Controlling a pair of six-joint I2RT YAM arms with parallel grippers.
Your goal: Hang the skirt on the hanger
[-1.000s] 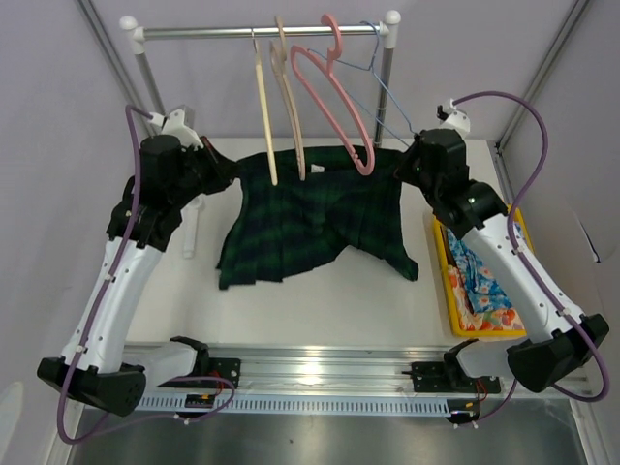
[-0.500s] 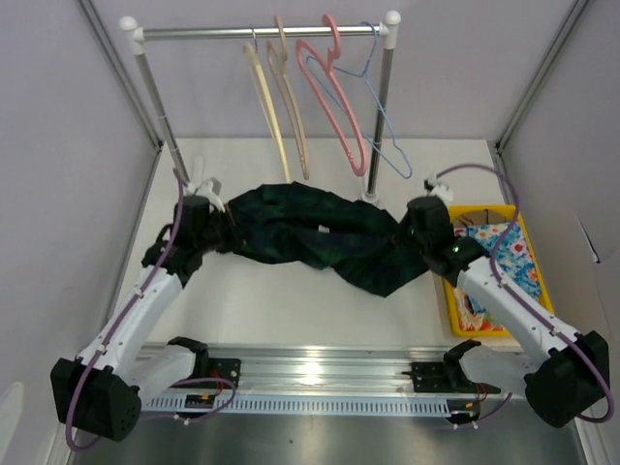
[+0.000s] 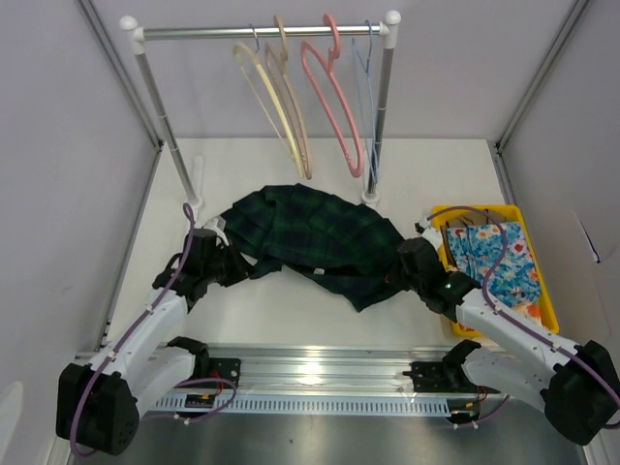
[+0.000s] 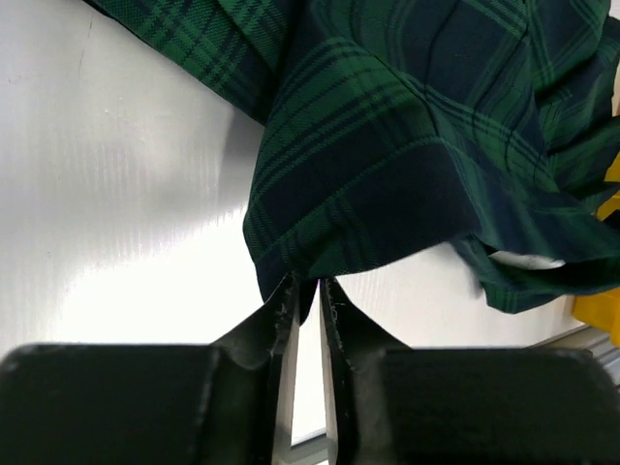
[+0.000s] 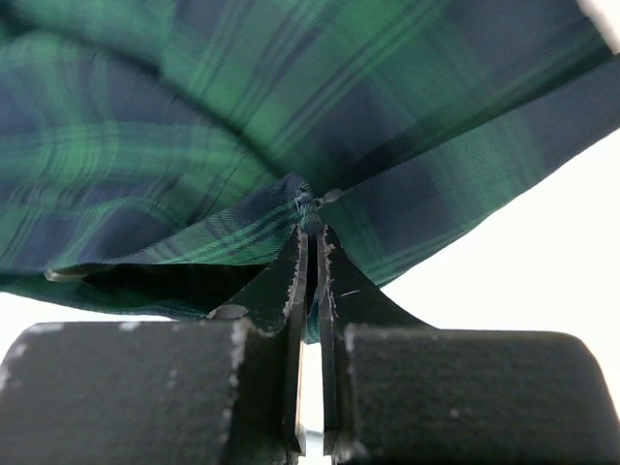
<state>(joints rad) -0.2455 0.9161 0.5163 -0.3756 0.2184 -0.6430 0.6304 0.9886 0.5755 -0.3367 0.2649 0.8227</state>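
The green and navy plaid skirt (image 3: 310, 232) lies bunched on the white table between my two arms. My left gripper (image 3: 231, 262) is shut on its left edge; the left wrist view shows the jaws pinching a fabric corner (image 4: 302, 281). My right gripper (image 3: 395, 269) is shut on its right edge, with cloth pinched between the tips (image 5: 310, 228). The cream-yellow hanger (image 3: 263, 102) hangs on the rail (image 3: 262, 32) at the back, above and beyond the skirt, apart from it.
A tan hanger (image 3: 291, 97), a pink hanger (image 3: 334, 92) and a thin blue wire hanger (image 3: 364, 87) hang on the same rail. A yellow tray (image 3: 547, 310) with floral blue-orange cloth (image 3: 499, 266) stands at the right. Rack posts (image 3: 380, 107) stand behind the skirt.
Both arms have pulled back toward the near edge and lowered, bringing the skirt down from near the hangers onto the table, bunched. The hangers have swung on the rail.
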